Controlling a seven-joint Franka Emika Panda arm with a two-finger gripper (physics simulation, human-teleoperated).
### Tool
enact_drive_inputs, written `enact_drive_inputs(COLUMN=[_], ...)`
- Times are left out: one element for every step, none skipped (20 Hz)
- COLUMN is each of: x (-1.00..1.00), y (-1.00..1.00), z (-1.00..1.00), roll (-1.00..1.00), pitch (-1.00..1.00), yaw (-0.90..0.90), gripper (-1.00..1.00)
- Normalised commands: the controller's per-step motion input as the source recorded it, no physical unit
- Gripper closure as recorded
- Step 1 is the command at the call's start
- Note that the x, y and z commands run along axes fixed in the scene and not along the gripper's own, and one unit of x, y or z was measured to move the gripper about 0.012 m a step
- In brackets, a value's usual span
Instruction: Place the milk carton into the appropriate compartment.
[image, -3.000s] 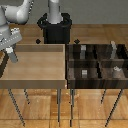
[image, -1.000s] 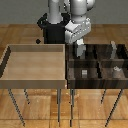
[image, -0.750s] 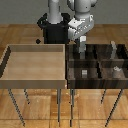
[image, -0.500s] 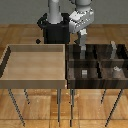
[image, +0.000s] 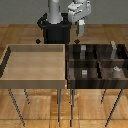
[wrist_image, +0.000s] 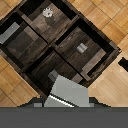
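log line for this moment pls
phase: carry | pincer: shut on milk carton | position: above dark divided tray, far side | light tray: not involved

trays: 2 (image: 35, 80) (image: 92, 84) | compartments: 4 | milk carton: 1 (image: 80, 30)

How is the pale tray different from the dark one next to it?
The pale tray is light wood, one open space with nothing visible inside. The dark tray is dark wood, split by dividers into compartments, and small grey things sit in several, such as a grey block. Both are rectangular, stand side by side and rest on thin legs.
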Motion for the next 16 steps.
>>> enact_drive_inputs(x=[0.00, 0.00, 0.00, 0.00, 0.00, 0.00, 0.00, 0.00, 0.00, 0.00, 0.00, -1.00, 0.00, 0.00, 0.00, 0.00], y=[0.00, 0.00, 0.00, 0.00, 0.00, 0.00, 0.00, 0.00, 0.00, 0.17, 0.00, 0.00, 0.00, 0.00, 0.00, 0.00], z=[-1.00, -1.00, -1.00, -1.00, -1.00, -1.00, -1.00, -1.00, -1.00, -1.00, 0.00, 0.00, 0.00, 0.00, 0.00, 0.00], roll=[0.00, 0.00, 0.00, 0.00, 0.00, 0.00, 0.00, 0.00, 0.00, 0.00, 0.00, 0.00, 0.00, 0.00, 0.00, 0.00], pitch=[0.00, 0.00, 0.00, 0.00, 0.00, 0.00, 0.00, 0.00, 0.00, 0.00, 0.00, 0.00, 0.00, 0.00, 0.00, 0.00], yaw=[0.00, 0.00, 0.00, 0.00, 0.00, 0.00, 0.00, 0.00, 0.00, 0.00, 0.00, 0.00, 0.00, 0.00, 0.00, 0.00], gripper=[1.00, 1.00, 1.00, 1.00, 1.00, 1.00, 1.00, 1.00, 1.00, 1.00, 1.00, 1.00, 1.00, 1.00, 1.00, 1.00])
